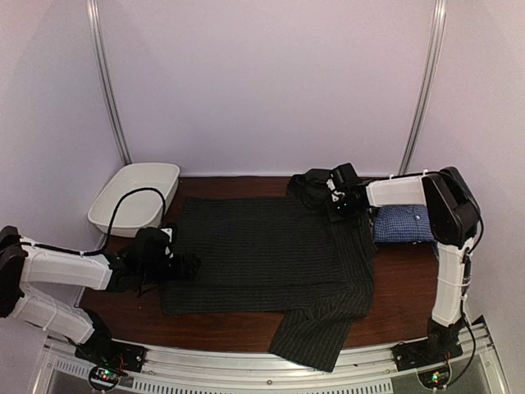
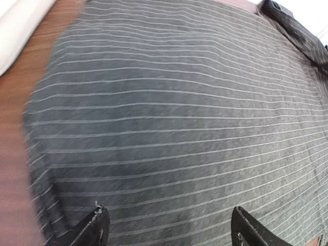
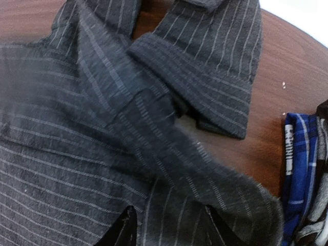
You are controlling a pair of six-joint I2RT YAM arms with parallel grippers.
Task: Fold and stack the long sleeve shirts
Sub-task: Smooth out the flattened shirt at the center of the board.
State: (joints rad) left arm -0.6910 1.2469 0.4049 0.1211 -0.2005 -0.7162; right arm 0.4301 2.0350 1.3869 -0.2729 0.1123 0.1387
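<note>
The black pinstriped long sleeve shirt (image 1: 262, 250) lies spread flat across the middle of the table, one sleeve (image 1: 316, 332) trailing over the front edge. My left gripper (image 1: 187, 267) hovers at the shirt's left edge, open, its fingertips (image 2: 97, 225) wide apart over flat striped cloth (image 2: 174, 118). My right gripper (image 1: 335, 205) is at the collar (image 3: 210, 66) end, and part open, with the black shirt beneath its empty fingers (image 3: 125, 228). The blue-and-white check shirt (image 1: 402, 223) lies folded at the right, its edge (image 3: 297, 174) showing beside the black one.
A white oval tub (image 1: 135, 197) stands at the back left, close to the left arm's cable. Bare brown tabletop (image 1: 406, 279) shows in front of the blue shirt. A metal rail (image 1: 262, 369) runs along the near edge.
</note>
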